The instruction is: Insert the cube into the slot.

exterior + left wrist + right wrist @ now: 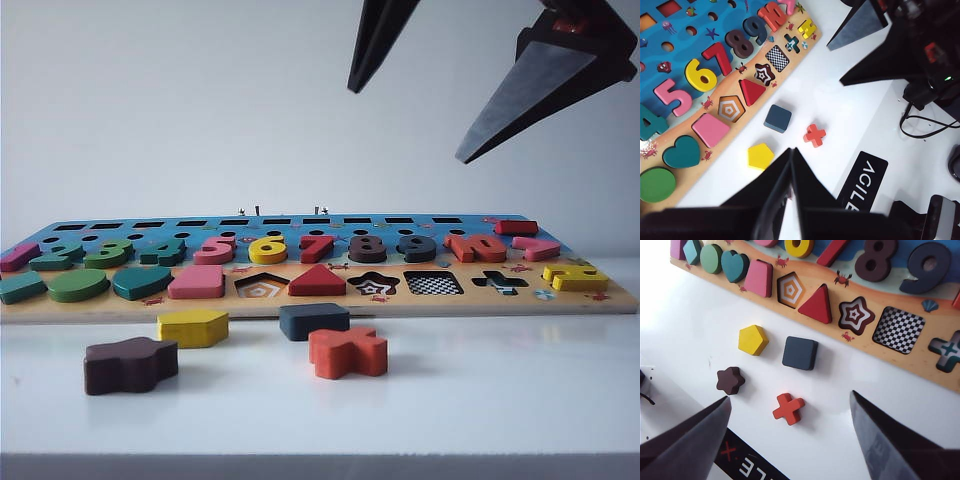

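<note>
The cube [314, 320] [777, 118] [800, 353] is a flat dark navy block lying on the white table just in front of the puzzle board. The slot [433, 283] [777, 58] [898, 330], a square recess with a checkerboard floor, sits empty in the board's front row between the star and cross recesses. My right gripper [406, 125] [835, 65] [790, 397] hangs high above the table, open wide and holding nothing, with the orange cross below it. My left gripper [791, 150] is shut and empty, above the table near the yellow pentagon; the exterior view does not show it.
Loose on the table lie a yellow pentagon [192, 327] [753, 339], a dark brown wavy block [130, 364] [730, 380] and an orange cross [348, 352] [788, 408]. The puzzle board [100, 305] holds numbers and shapes. Black cables [920, 125] lie beside the table.
</note>
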### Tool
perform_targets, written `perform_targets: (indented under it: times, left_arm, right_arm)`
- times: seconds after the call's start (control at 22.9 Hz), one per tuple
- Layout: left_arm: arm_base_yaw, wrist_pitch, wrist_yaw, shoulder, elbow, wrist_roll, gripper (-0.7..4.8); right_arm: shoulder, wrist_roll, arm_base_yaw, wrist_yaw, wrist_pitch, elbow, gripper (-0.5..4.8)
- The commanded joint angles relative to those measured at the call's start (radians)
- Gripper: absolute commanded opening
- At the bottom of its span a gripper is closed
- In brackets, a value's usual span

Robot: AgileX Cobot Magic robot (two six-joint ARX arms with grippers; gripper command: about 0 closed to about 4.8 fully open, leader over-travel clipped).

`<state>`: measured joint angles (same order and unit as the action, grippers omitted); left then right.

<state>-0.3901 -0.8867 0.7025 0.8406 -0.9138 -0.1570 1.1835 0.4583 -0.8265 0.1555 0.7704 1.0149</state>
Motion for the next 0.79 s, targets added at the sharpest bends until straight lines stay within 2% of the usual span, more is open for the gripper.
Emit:
perform_targets:
  times: [0.04, 0.17, 0.26, 0.35, 0.79]
  left_arm:
    - [0.001, 0.011, -0.006, -0.001, -0.006, -0.005, 0.17]
    - [0.001, 0.011, -0.018, 0.003, -0.005, -0.005, 0.17]
    - [0.001, 0.023, -0.023, 0.003, -0.005, -0.005, 0.17]
    - [0.001, 0.026, -0.032, 0.003, -0.005, -0.005, 0.17]
    - [0.001, 0.074, -0.045, 0.004, -0.005, -0.004, 0.17]
  right_arm:
    - [0.062, 0.043, -0.025, -0.010, 0.009, 0.026, 4.77]
    - [0.125, 0.042, -0.074, -0.018, 0.010, 0.048, 4.79]
    - [0.184, 0.035, -0.126, -0.074, 0.011, 0.070, 4.70]
    - [0.230, 0.035, -0.146, -0.122, -0.001, 0.080, 4.36]
    - [0.323, 0.039, -0.178, -0.177, -0.116, 0.083, 4.21]
